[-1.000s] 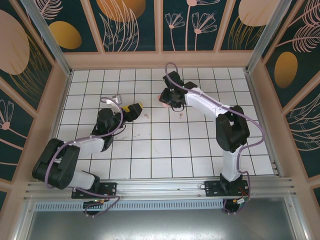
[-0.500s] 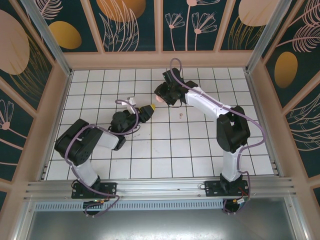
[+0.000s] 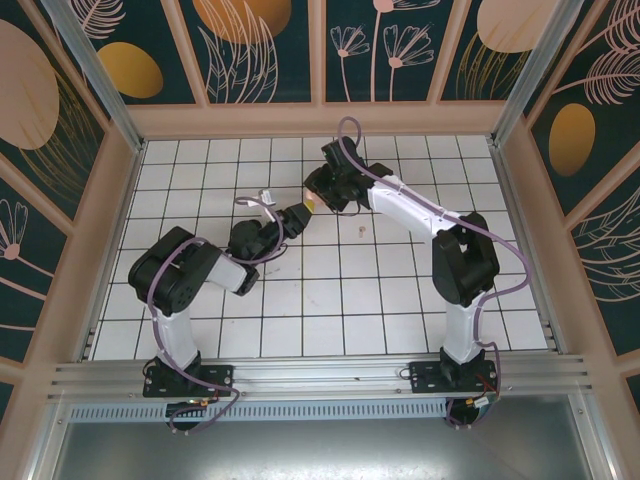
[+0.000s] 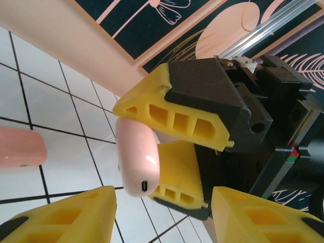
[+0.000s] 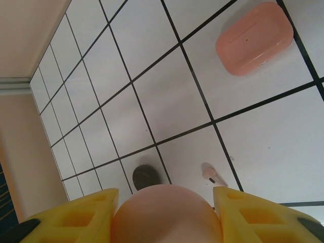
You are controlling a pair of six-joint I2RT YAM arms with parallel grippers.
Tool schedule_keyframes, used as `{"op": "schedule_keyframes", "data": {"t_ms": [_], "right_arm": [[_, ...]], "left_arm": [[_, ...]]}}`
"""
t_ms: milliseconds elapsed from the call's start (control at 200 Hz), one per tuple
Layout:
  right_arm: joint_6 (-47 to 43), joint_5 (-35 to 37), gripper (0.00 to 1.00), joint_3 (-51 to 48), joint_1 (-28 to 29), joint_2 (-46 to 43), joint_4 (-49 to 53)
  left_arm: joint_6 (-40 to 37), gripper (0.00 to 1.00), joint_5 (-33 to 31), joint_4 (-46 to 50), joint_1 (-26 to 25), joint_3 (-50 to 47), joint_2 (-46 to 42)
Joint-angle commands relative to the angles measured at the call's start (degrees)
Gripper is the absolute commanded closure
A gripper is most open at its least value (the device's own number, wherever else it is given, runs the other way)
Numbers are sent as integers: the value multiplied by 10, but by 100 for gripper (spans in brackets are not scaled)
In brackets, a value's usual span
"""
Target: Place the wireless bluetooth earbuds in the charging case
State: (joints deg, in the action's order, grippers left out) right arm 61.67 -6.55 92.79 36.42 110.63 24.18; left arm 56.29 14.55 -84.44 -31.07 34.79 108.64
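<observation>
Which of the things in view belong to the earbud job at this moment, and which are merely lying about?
In the job: pale pink charging case, clamped in the right gripper; pale pink earbud, loose on the tiles.
Lying about: coral case, closed, flat on the tiles; dark rounded thing near the earbud, too blurred to name.

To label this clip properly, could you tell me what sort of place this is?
Likely a robot test cell, not a home: two arms bolted to a metal rail, a white tiled floor, and patterned panel walls closing it in.
</observation>
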Motion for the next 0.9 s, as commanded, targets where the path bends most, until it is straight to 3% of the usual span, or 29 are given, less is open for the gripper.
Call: {"op": "schedule_keyframes", "data": {"t_ms": [0,390,566,691,896], "right_arm": [[6,-6,60,-3,9,-37,-12],[5,-2,60,-9,15,-50,-12],[4,-1,60,-14,17,-56,-12],[4,0,60,-19,17,-63,-14],[4,0,60,-26,17,-70,-16]], "left_arm": [[7,49,0,-32,-3,21,15],[-2,54,-4,-12,-3,56,29],[-6,61,-4,-4,-3,71,33],[-5,71,-1,-2,-3,78,36],[-3,77,-5,-7,-3,76,38]]}}
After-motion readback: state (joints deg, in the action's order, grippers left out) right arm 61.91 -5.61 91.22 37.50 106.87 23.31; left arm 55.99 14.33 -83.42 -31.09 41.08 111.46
